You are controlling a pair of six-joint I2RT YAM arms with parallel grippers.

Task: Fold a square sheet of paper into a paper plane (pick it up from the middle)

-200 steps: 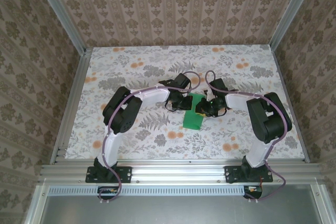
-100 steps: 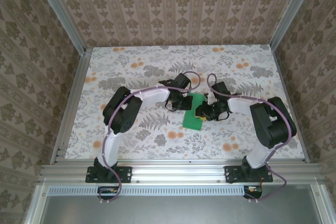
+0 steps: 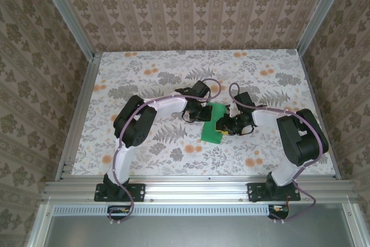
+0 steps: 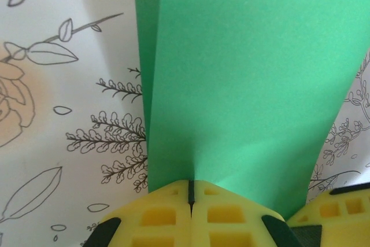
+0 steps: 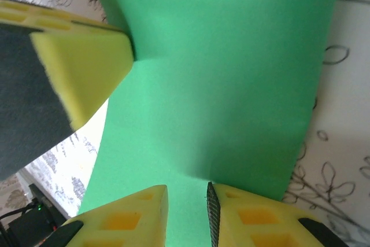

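We found the left gripper (image 4: 189, 188) at the left edge of the folded green sheet of paper (image 3: 212, 131), jaws pressed together on that edge. The sheet sat mid-table (image 3: 144, 79). At its right edge, the right gripper (image 5: 187, 195) stood narrowly parted, pinching nothing.

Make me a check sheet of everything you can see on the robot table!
Surface: table with a flowery cover, lying flat.
Job's things: green paper, folded to a long strip, on the table between the two arms.
Clutter: nothing seen.
Grippers: left claw shut on the paper's edge; right claw a little open, with the paper's opposite edge at the gap.
Cables: purple cables run along both arms and loop near the wrists, clear of the paper.
Surroundings: patterned walls on three sides; metal frame along the near edge.
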